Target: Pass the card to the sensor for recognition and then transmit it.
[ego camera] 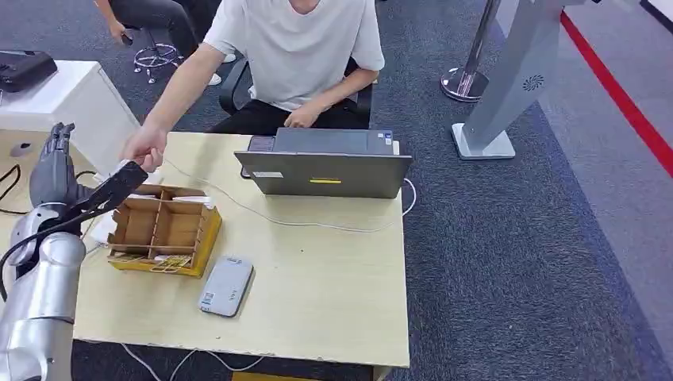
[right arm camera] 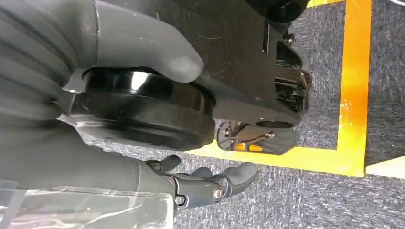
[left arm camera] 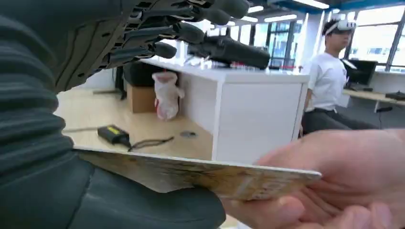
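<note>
1. Here, at the far left of the head view, the left hand [ego camera: 54,171] is raised beside the table [ego camera: 333,302]; its fingers [left arm camera: 157,33] stand spread and upright, while the thumb [left arm camera: 143,205] lies under the card [left arm camera: 200,174].
2. The card [ego camera: 117,184] sticks out from that hand toward the person's hand [ego camera: 145,148], which pinches its far end. Only the person holds it, above the corner of the cardboard divider box [ego camera: 163,230].
3. My reading: the card is thin, light and stiff, with a smooth, probably slippery face. It should be held by an edge, flat between thumb and finger, leaving the broad face free. A light pinch may let it slide or twist.
4. Further right on the table lies the pale flat sensor [ego camera: 226,286], just beside the box and well apart from the card; behind it stands a laptop [ego camera: 324,171].
5. The right hand [right arm camera: 210,183] hangs low over grey carpet, fingers loosely apart, holding nothing.
</note>
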Tool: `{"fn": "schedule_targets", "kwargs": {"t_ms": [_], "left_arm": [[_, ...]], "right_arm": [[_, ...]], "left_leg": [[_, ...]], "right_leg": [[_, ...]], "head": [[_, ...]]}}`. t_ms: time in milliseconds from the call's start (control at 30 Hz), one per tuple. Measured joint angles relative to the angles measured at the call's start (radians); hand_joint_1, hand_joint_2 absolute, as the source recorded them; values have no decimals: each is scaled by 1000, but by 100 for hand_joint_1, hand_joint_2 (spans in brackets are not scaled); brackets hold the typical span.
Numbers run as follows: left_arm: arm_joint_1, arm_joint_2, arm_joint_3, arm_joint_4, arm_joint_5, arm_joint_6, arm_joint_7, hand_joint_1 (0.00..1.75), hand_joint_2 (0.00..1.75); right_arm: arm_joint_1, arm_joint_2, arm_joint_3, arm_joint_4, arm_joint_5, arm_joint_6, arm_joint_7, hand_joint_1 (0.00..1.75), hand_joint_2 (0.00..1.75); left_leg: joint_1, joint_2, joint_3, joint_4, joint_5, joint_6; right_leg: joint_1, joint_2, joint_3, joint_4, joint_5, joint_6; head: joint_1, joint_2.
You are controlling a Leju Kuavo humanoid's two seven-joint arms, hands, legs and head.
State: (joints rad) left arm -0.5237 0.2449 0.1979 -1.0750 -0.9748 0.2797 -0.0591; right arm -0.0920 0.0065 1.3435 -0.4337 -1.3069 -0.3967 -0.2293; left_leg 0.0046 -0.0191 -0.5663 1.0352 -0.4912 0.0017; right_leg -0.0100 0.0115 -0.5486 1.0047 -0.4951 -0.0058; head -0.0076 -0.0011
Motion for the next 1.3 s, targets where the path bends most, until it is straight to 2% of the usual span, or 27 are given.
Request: {"fn": "schedule_targets", "kwargs": {"t_ms": [33, 67, 367, 633, 833, 933, 1100, 1167, 1300], "left_arm": [[-4, 1, -17, -2, -25, 15, 12, 0, 175], [-9, 1, -32, -3, -54, 34, 24, 175, 175], [-58, 3, -170, -3, -296, 196, 115, 175, 175], [-95, 9, -273, -3, -495, 307, 184, 175, 175], [-108, 9, -300, -3, -500, 305, 191, 175, 175], [-113, 7, -315, -3, -477, 273, 190, 175, 175], [-109, -6, -344, -11, -457, 293, 169, 175, 175], [-87, -23, -362, -54, -452, 302, 164, 175, 175], [-30, -50, -414, -166, -451, 280, 183, 175, 175]], "right_arm": [[0, 2, -2, 7, 5, 3, 3, 0, 175], [0, 6, -6, 13, 11, 7, 7, 0, 175], [0, 35, -50, 83, 58, 42, 31, 0, 175], [0, 58, -89, 133, 108, 73, 52, 0, 175], [1, 62, -99, 145, 122, 76, 55, 0, 175], [2, 64, -105, 149, 125, 76, 55, 0, 175], [6, 64, -120, 149, 143, 62, 55, 0, 175], [8, 65, -127, 149, 149, 52, 58, 0, 175], [12, 65, -145, 137, 156, 26, 61, 0, 175]], "left_leg": [[0, 0, 0, 0, 0, 0], [0, 0, 0, 0, 0, 0], [0, 0, 0, 0, 0, 0], [0, 0, -1, 0, 0, 0], [0, 0, -1, 0, 0, 0], [0, 0, -1, 0, 0, 0], [0, 0, -1, 0, 0, 0], [0, 0, -1, 0, 0, 0], [-1, 0, -2, 1, 0, 0]], "right_leg": [[0, 0, 0, 0, 0, 0], [0, 0, 0, 0, 0, 0], [0, 0, -1, 0, 0, 0], [0, 0, -1, 0, 0, 0], [0, 0, -1, 0, 0, 0], [0, 0, -1, 0, 0, 0], [0, 0, -1, 0, 0, 0], [0, 0, -1, 0, 0, 0], [0, 0, -2, 0, 0, 0]], "head": [[0, 0], [0, 0], [0, 0], [0, 0], [0, 0], [0, 0], [0, 0], [0, 0], [0, 0]]}}
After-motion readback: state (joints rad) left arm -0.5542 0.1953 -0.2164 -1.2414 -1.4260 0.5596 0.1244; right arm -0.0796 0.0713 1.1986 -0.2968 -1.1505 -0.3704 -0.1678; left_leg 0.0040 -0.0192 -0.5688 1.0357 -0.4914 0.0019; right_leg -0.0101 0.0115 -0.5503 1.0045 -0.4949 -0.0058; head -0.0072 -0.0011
